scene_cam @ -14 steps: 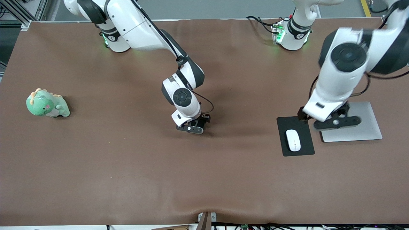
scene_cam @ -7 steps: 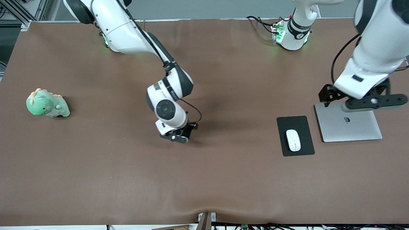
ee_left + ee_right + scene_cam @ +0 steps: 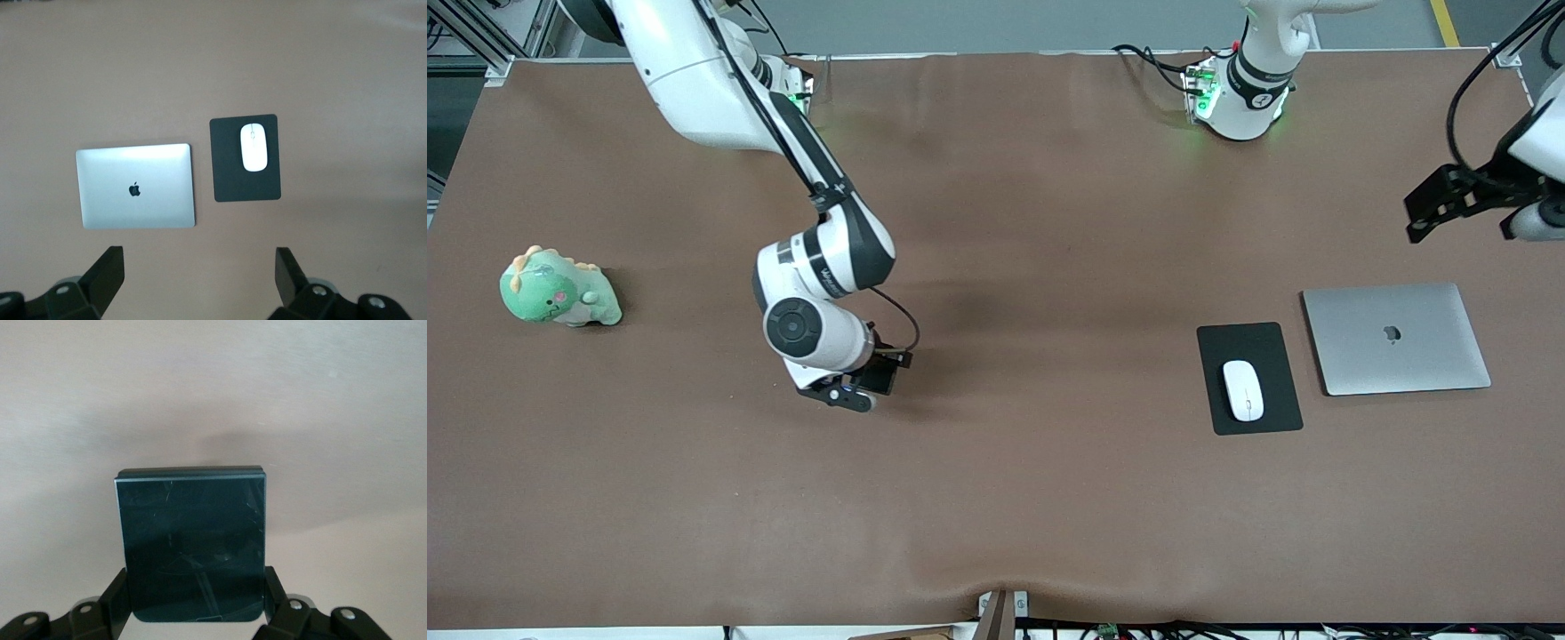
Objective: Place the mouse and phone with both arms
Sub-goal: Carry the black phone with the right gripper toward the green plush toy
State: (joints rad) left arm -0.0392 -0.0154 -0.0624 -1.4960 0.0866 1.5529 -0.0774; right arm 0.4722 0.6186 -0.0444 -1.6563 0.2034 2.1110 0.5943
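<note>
The white mouse lies on a black mouse pad toward the left arm's end of the table. My left gripper hangs high over bare table beside the laptop, open, with nothing between its fingers. The black phone is clamped by its sides in my right gripper, low over the brown cloth near the table's middle. The phone's glossy face points at the wrist camera.
A closed silver laptop lies beside the mouse pad, toward the left arm's end. A green dinosaur plush sits at the right arm's end. Brown cloth covers the table.
My right arm has carried the phone toward the right arm's end of the table. The left arm has risen from beside the mouse pad and drawn away past the laptop, still open.
</note>
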